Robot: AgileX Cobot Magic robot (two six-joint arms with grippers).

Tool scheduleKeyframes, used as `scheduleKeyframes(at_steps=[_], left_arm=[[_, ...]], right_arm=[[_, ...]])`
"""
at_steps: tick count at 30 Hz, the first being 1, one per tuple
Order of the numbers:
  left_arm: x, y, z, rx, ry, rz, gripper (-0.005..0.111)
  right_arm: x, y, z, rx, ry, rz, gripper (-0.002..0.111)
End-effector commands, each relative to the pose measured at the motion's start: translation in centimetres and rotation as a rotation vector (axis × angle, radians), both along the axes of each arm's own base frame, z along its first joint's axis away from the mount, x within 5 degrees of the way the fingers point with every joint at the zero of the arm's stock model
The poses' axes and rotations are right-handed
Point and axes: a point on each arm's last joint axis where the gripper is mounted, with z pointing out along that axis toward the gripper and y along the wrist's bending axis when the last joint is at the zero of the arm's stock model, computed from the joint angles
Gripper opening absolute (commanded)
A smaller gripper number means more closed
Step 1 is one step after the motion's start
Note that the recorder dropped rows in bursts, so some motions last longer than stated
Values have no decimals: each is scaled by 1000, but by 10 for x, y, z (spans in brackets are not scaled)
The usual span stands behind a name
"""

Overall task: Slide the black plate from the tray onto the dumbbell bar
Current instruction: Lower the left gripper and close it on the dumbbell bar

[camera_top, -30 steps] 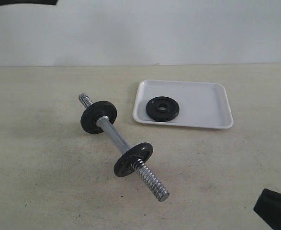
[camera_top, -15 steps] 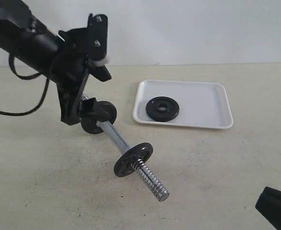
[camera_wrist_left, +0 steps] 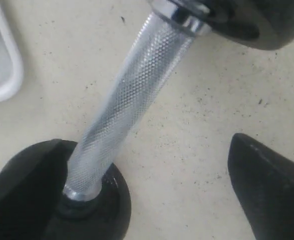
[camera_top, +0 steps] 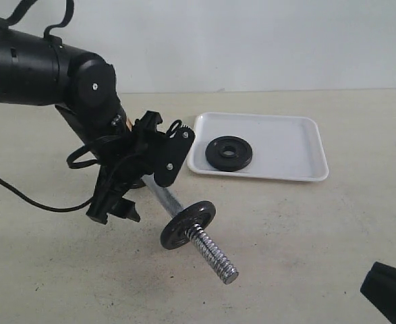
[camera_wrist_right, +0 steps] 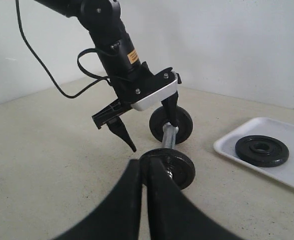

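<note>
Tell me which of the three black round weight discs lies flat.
The black plate in the white plastic tray; the other two stand upright, threaded on the chrome dumbbell bar.

The tray [camera_top: 292, 145] sits toward the far edge of the table [camera_top: 63, 270], right of centre, with the plate [camera_top: 229, 153] lying flat in its left half. In front and to the left of the tray, the dumbbell bar [camera_top: 211, 251] lies slantwise across the middle of the table, one end toward the far left corner and the other toward the near right. A near disc [camera_top: 187, 225] and a far disc [camera_wrist_right: 171, 125] sit on it. The left end effector [camera_wrist_right: 153, 131] straddles the stretch between them, a finger on each side. The right end effector [camera_wrist_right: 142, 169] is by the near right corner.
</note>
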Motion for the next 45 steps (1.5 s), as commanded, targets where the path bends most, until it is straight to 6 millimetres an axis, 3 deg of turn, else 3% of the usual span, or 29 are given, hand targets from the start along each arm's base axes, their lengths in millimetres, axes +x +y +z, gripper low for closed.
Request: scheduleKeyframes(at_steps=[1, 16, 27, 33, 45], left_arm=[[0, -1, -15, 15, -13, -18, 80], [4, -7, -29, -43, -118, -105, 80], [-10, -34, -53, -23, -100, -213, 79], [-10, -34, -63, -11, -81, -213, 73], [-6, -36, -67, -15, -123, -227, 73]], right_arm=[[0, -1, 1, -2, -11, -12, 2], [2, -2, 1, 0, -13, -32, 2], [2, -2, 1, 0, -13, -32, 2], [2, -2, 1, 0, -13, -32, 2], [2, -2, 1, 0, -13, -32, 2]])
